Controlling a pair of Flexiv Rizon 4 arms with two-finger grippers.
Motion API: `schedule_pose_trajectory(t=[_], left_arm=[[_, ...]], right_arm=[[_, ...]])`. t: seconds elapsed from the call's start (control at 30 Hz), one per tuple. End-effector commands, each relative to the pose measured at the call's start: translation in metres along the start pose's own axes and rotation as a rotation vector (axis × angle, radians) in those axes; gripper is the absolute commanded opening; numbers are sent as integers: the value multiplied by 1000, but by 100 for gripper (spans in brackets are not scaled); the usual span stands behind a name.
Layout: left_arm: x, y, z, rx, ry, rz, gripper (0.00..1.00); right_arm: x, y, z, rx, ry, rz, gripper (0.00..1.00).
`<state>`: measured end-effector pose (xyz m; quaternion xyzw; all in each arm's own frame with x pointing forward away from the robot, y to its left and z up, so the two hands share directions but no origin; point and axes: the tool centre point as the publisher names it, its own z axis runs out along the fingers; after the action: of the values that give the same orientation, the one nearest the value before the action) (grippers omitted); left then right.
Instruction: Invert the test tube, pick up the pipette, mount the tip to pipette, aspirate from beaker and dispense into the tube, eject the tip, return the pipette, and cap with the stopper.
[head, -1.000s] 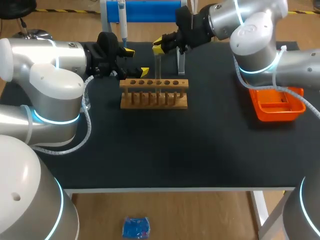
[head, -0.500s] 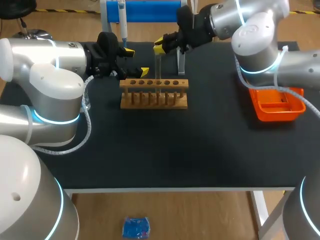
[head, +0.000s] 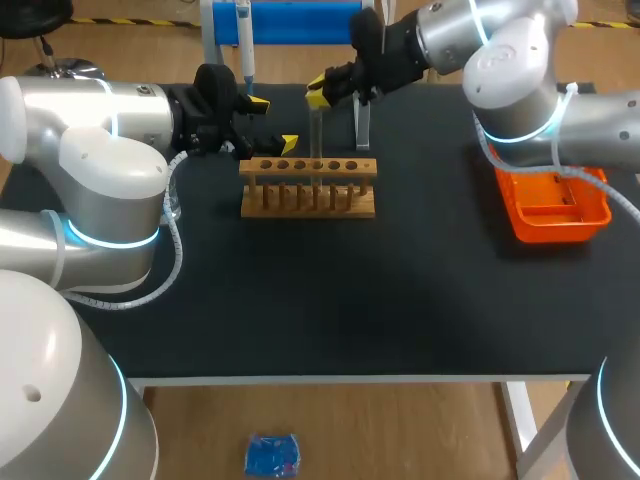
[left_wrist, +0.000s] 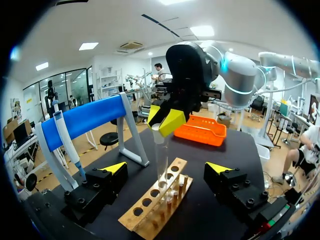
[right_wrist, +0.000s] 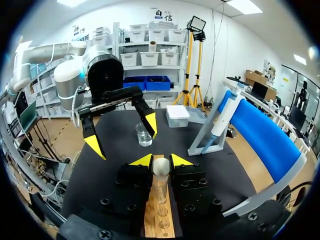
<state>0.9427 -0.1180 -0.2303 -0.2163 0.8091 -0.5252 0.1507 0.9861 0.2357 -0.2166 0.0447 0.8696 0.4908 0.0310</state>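
While right gripper (head: 318, 95) pinches tube (head: 316, 140) at its mouth, upper middle of frame, tube stands upright, lower end seemingly in rack (head: 308, 188) hole. Left gripper (head: 274, 123) fingers spread wide, empty, just left of rack. I judge: move straight along tube axis, no sideways drag on rack; grip firm, glass slips.
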Motion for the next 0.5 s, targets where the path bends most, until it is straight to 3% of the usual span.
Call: schedule_pose_trajectory(t=[0.03,0.5], left_arm=[[0,2,1,8,-2,1,100],[0,2,1,8,-2,1,100]], right_arm=[[-2,-1,1,4,6,4,0],[0,-11,6,5,13,10,0]])
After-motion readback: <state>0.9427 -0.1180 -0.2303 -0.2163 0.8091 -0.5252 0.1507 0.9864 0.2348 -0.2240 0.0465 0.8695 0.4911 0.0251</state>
